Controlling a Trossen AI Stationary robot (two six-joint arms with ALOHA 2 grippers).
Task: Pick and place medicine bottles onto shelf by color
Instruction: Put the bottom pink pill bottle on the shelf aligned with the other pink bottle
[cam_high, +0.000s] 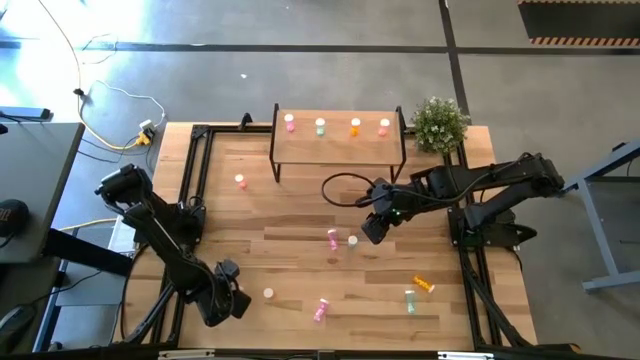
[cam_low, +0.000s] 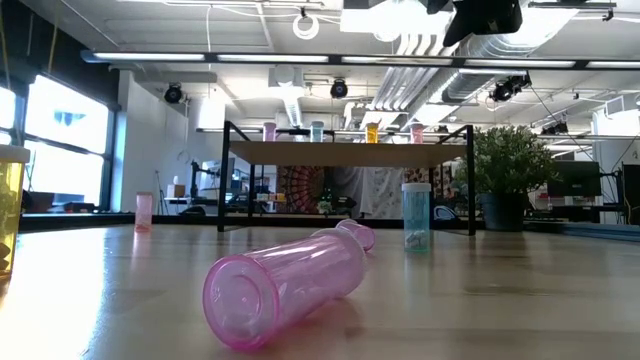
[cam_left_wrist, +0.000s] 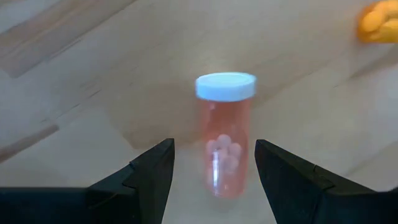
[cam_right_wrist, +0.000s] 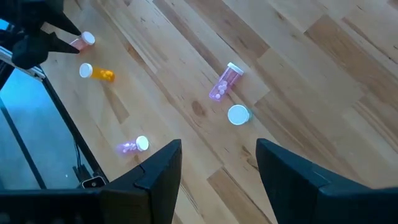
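Observation:
The shelf stands at the table's far middle with a pink, a pale green, an orange and a salmon bottle upright in a row on it. My left gripper is open near the table's near left. A salmon-red bottle with a white cap stands upright just ahead of its fingers, untouched. My right gripper is open above the table's middle. A pink bottle lies on its side close by, next to an upright green bottle.
More bottles are on the table: a salmon one upright at the far left, a pink one lying near the front, and an orange one lying beside a green one also on its side. A potted plant stands right of the shelf.

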